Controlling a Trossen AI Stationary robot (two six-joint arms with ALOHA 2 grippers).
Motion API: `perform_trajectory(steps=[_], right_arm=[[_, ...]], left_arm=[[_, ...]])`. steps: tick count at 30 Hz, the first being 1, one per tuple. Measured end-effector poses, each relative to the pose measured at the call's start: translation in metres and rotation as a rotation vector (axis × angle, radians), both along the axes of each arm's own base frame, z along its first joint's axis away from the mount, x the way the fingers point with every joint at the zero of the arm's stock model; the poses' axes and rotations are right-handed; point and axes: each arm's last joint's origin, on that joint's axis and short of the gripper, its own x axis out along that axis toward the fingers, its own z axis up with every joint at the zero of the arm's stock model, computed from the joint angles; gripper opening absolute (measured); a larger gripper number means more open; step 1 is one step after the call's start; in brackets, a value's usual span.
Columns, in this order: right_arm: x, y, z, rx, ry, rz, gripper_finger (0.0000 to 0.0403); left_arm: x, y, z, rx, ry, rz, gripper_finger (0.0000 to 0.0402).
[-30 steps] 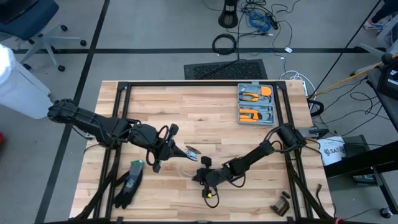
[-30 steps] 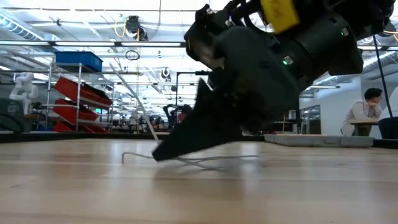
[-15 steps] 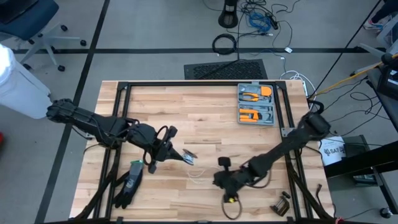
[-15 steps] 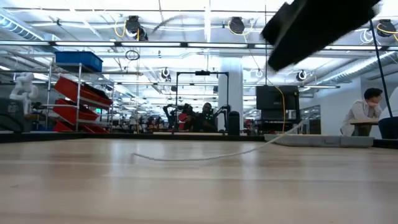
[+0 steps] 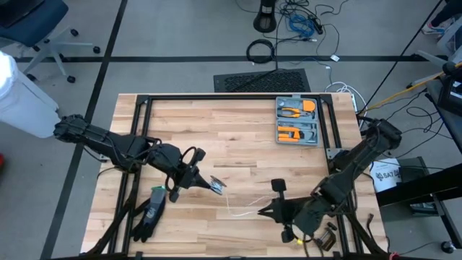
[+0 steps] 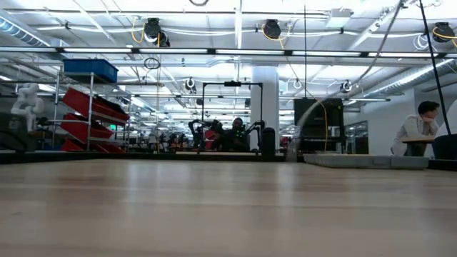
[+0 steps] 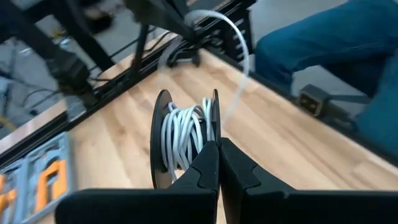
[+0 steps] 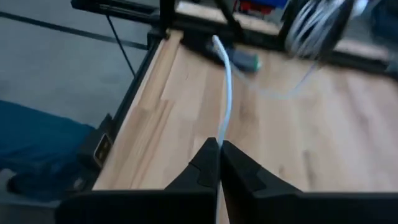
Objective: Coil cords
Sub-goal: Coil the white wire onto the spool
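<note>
A small spool (image 7: pixel 186 140) of two dark discs wound with white cord (image 7: pixel 180 134) sits in my left gripper (image 7: pixel 218 163), left of the table's middle in the high view (image 5: pixel 216 185). A free length of cord (image 5: pixel 237 207) runs from the spool over the wood to my right gripper (image 5: pixel 264 211), which is shut on it near the table's near edge. In the right wrist view the cord (image 8: pixel 225 93) rises from my right gripper (image 8: pixel 219 148) toward the blurred spool (image 8: pixel 317 22). Neither gripper shows in the low view. My left gripper is shut on the spool at the wound cord beside one disc (image 7: pixel 213 127). The fingers themselves cover the exact place. The spool stands on edge beyond the fingertips, lifted clear of the table. My right gripper pinches a single strand of the white cord (image 8: pixel 219 135) between its two fingertips. The fingers are well above the table and slant downward, pointing toward the table's left. The strand runs on toward the spool in a slack curve.
A grey case with orange tools (image 5: pixel 297 121) lies at the far right. A black glove-like thing (image 5: pixel 148 213) lies near the left front, small dark parts (image 5: pixel 328 237) at the right front. Black frame rails (image 5: pixel 216 97) border the table.
My right gripper has gone toward the table's right and near edges with the cord, and it has passed out of the low view. A longer stretch of cord now lies between the spool and that gripper. My left gripper has shifted a little toward the near edge with the spool.
</note>
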Motion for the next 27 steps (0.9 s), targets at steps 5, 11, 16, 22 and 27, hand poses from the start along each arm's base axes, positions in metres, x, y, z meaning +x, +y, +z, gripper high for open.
perform_trajectory(steps=[5, 11, 16, 22, 27], right_arm=[[0.001, 0.001, 0.03, -0.074, -0.067, 0.025, 0.0], [0.007, -0.004, 0.054, -0.139, -0.153, 0.005, 0.0], [0.015, -0.01, 0.064, -0.154, -0.216, 0.001, 0.0], [0.022, -0.018, 0.067, -0.187, -0.237, -0.016, 0.0], [0.032, -0.031, 0.069, -0.207, -0.251, -0.05, 0.0]], left_arm=[[-0.001, -0.002, 0.0, -0.022, 0.005, -0.051, 0.0], [0.004, -0.003, -0.002, -0.02, -0.005, -0.054, 0.0], [0.014, -0.006, -0.006, 0.009, -0.041, -0.082, 0.0], [0.02, -0.008, -0.011, 0.005, -0.036, -0.097, 0.0], [0.025, -0.012, -0.008, -0.024, -0.099, -0.182, 0.0]])
